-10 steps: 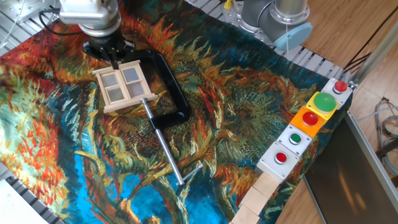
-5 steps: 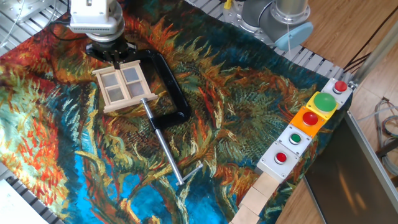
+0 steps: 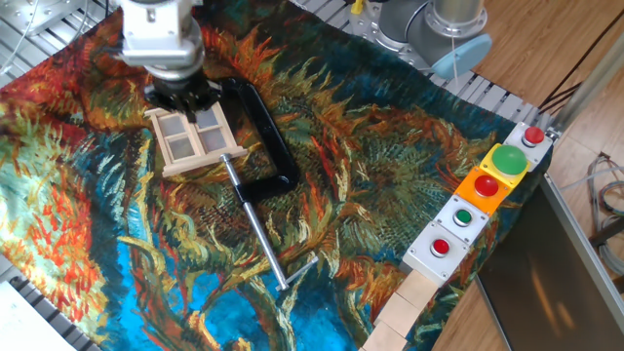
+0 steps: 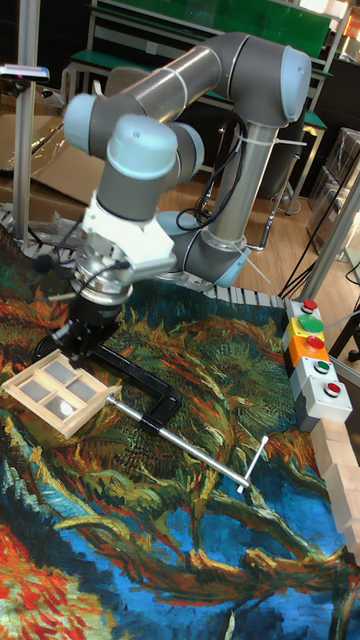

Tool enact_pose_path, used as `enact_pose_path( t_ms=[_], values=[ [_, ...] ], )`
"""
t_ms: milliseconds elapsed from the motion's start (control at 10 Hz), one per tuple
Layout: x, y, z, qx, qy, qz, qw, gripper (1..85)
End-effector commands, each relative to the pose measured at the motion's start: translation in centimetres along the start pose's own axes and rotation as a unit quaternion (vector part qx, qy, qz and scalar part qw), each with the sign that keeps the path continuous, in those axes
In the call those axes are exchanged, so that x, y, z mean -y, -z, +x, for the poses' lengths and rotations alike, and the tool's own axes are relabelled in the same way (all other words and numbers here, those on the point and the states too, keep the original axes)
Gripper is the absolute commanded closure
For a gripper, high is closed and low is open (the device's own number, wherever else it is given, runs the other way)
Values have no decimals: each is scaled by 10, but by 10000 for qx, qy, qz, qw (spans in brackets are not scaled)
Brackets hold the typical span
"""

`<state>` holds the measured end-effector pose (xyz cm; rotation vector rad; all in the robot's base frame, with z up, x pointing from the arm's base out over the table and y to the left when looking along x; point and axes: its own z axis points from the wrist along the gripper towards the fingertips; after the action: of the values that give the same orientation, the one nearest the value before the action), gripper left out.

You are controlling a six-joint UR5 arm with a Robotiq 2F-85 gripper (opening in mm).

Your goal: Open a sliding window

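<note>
The sliding window (image 3: 195,141) is a small light-wood frame with four translucent panes, lying flat on the patterned cloth at the upper left. In the tall fixed view the sliding window (image 4: 57,386) lies at the left. My gripper (image 3: 187,107) points straight down over the window's far edge and covers part of its upper panes. Its fingertips look pressed together with nothing held between them. The gripper (image 4: 80,345) hangs well above the window's back rim, not touching it.
A black C-clamp (image 3: 271,136) grips the window's right side, and its metal screw rod (image 3: 261,234) runs toward the front. A row of button boxes (image 3: 485,190) and wooden blocks (image 3: 409,302) lines the right edge. The arm's base (image 3: 434,29) stands at the back.
The gripper has moved mainly down, with only a slight shift sideways. The window and clamp have not visibly shifted.
</note>
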<state>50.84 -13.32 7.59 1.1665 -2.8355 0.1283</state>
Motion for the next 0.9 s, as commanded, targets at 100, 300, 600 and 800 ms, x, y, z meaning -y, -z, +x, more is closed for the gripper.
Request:
enact_pose_path(
  t_ms=[100,300,600,800],
  values=[
    [-1,-14,6,12,71,74,9999,543],
    [-9,-21,7,104,205,-38,9997,540],
    [-6,-35,29,127,272,99,9995,540],
    [-2,-33,33,197,335,75,9992,537]
  ],
)
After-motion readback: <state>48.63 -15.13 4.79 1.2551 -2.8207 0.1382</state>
